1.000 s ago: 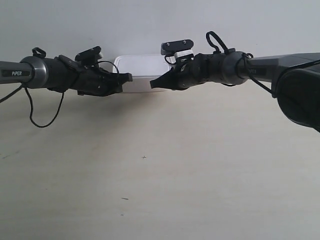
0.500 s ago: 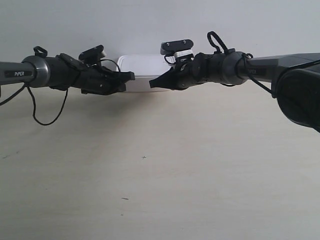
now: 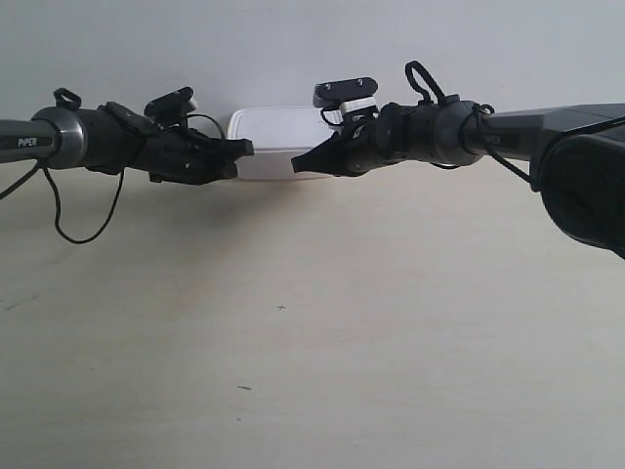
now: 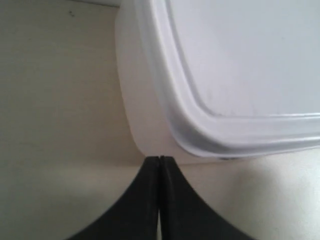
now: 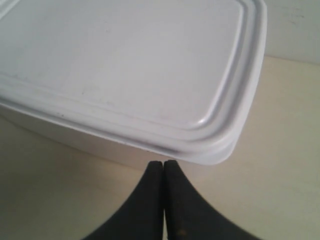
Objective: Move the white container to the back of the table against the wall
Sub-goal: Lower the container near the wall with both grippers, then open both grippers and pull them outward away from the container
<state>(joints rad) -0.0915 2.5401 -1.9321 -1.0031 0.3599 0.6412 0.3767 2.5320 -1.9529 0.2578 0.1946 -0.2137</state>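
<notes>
Container (image 3: 273, 147) sits at the back of the table (image 3: 342, 342), seemingly against the wall (image 3: 293, 49). It has edged slightly sideways over the last second and has not moved for the last half.

The arm at the exterior view's left (image 3: 107, 142) has drawn back a little.

Left gripper (image 4: 159, 159) and right gripper (image 5: 164, 162) have their fingers pressed together, holding nothing, tips at the container's side.

You can judge the push nearly done.

Legible: "PiPER" label (image 3: 29, 143) on that arm.
</notes>
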